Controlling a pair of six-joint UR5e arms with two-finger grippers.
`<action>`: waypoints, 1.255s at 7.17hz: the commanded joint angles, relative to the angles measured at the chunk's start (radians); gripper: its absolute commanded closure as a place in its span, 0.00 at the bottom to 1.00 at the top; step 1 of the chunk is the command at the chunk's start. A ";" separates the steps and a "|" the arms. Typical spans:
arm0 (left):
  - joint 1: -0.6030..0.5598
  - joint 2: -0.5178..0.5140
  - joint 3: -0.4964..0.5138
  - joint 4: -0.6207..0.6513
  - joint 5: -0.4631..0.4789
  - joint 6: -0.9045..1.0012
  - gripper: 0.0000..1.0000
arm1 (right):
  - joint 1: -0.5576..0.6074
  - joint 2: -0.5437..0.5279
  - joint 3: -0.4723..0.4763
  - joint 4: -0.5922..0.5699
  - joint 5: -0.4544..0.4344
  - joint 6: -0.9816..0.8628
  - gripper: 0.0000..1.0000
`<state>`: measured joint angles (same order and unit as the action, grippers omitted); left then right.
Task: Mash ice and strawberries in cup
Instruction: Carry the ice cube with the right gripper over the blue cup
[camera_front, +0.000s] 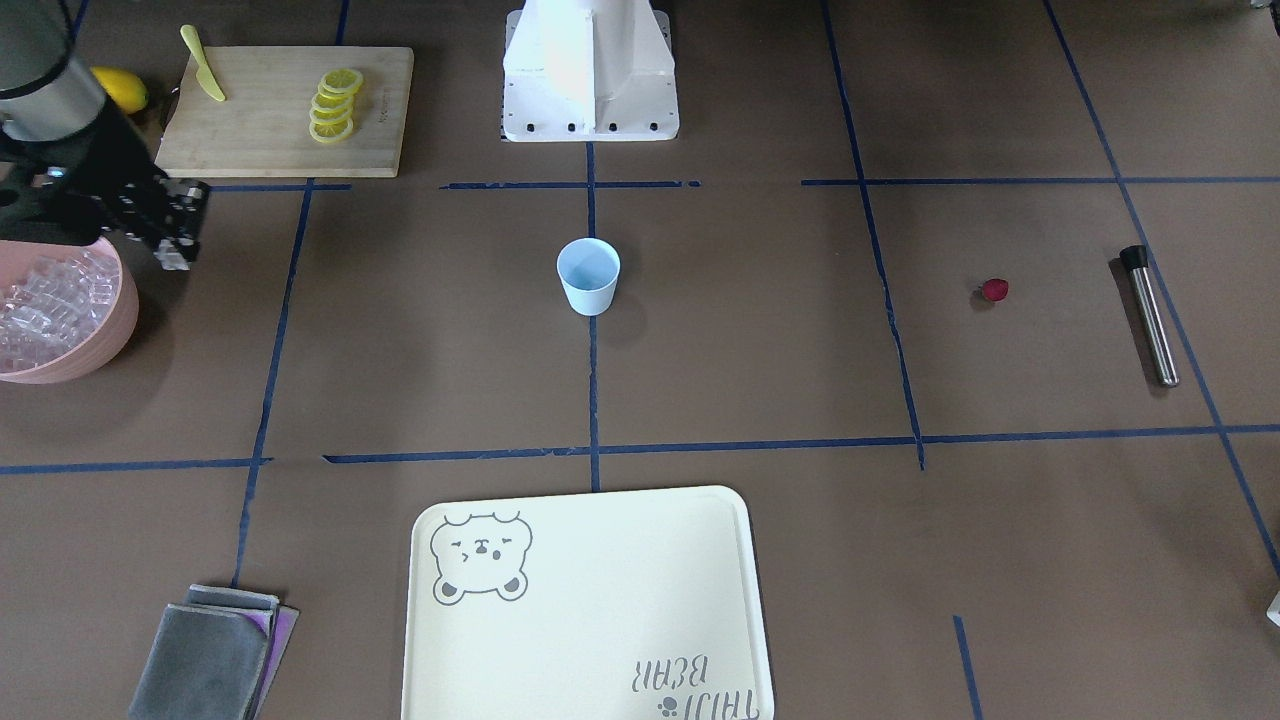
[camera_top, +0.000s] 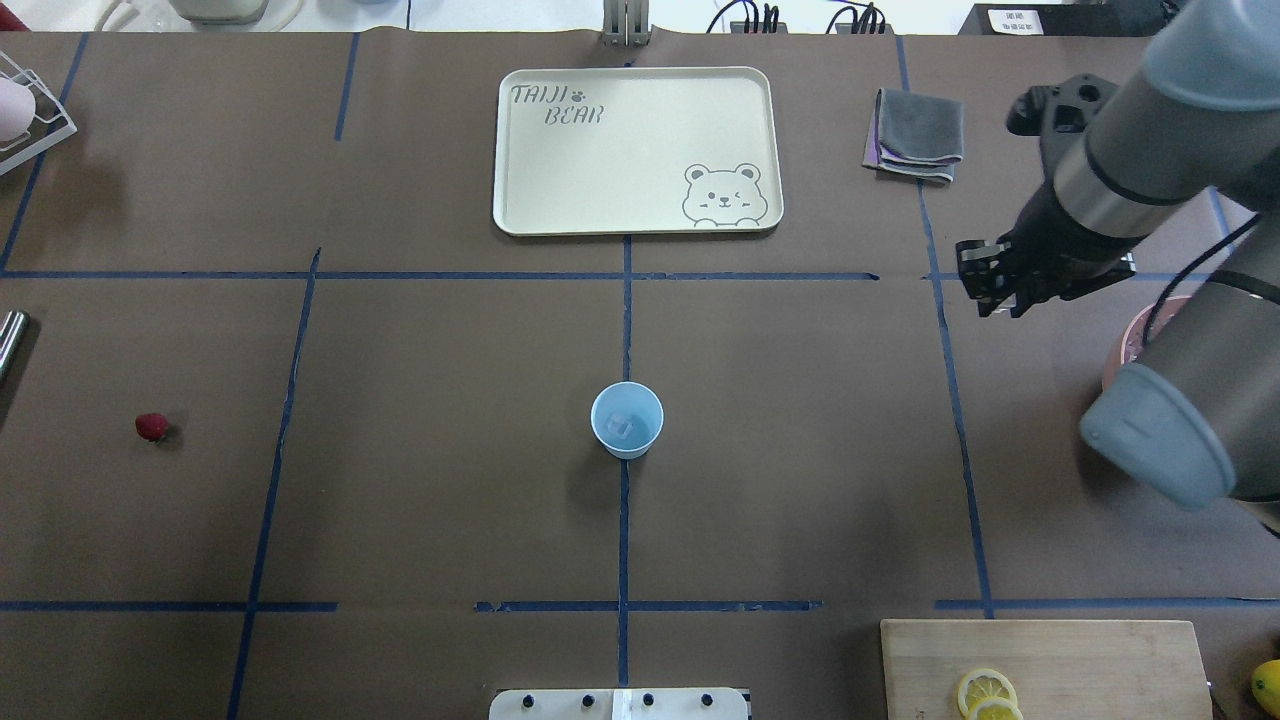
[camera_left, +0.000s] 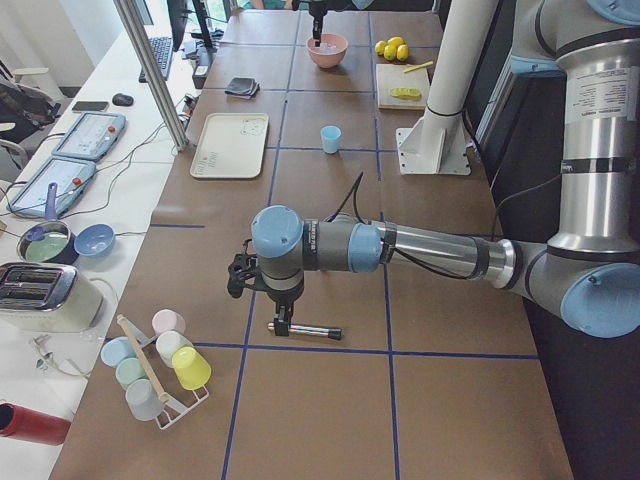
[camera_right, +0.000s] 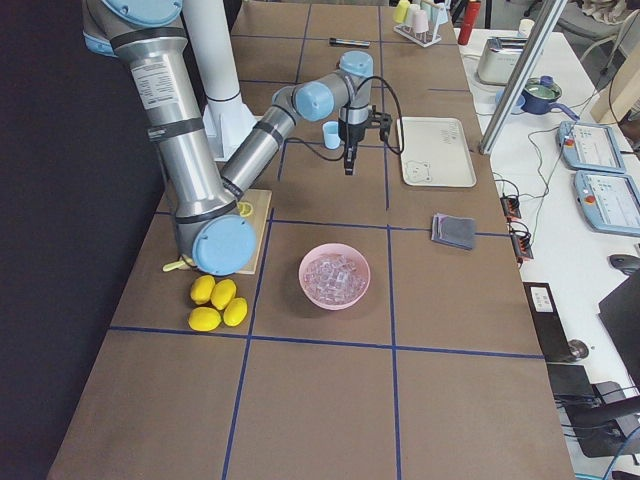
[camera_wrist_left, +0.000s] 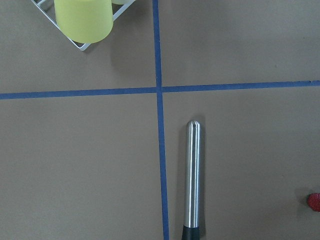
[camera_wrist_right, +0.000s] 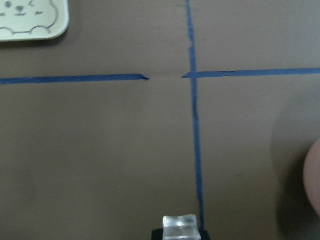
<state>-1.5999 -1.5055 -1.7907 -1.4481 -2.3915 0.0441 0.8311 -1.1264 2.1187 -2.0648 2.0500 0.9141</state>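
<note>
The pale-blue cup (camera_front: 588, 276) stands upright at the table's middle, with one ice cube (camera_top: 620, 427) in it. More ice (camera_front: 50, 300) is piled in a pink bowl (camera_front: 100, 340). My right gripper (camera_top: 990, 290) hangs between bowl and cup, shut on an ice cube (camera_wrist_right: 179, 227). The strawberry (camera_front: 994, 290) lies alone on the table; it also shows in the overhead view (camera_top: 152, 427). My left gripper (camera_left: 283, 315) hovers over a steel muddler (camera_wrist_left: 192, 175); I cannot tell whether it is open or shut.
A cream bear tray (camera_front: 585, 600) and folded grey cloths (camera_front: 215, 655) lie on the operators' side. A cutting board with lemon slices (camera_front: 335, 105) and a yellow knife (camera_front: 203, 78) is near the robot's base. A rack of cups (camera_left: 160, 365) stands beyond the muddler.
</note>
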 joint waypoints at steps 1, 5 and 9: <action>0.000 0.001 0.001 0.000 0.000 -0.006 0.00 | -0.127 0.199 -0.102 -0.058 -0.031 0.107 1.00; 0.002 -0.002 0.007 -0.005 0.000 -0.021 0.00 | -0.309 0.503 -0.524 0.164 -0.076 0.388 1.00; 0.002 -0.002 0.008 -0.006 0.000 -0.023 0.00 | -0.360 0.505 -0.557 0.160 -0.094 0.400 1.00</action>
<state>-1.5984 -1.5079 -1.7834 -1.4541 -2.3915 0.0216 0.4764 -0.6175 1.5657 -1.9033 1.9563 1.3077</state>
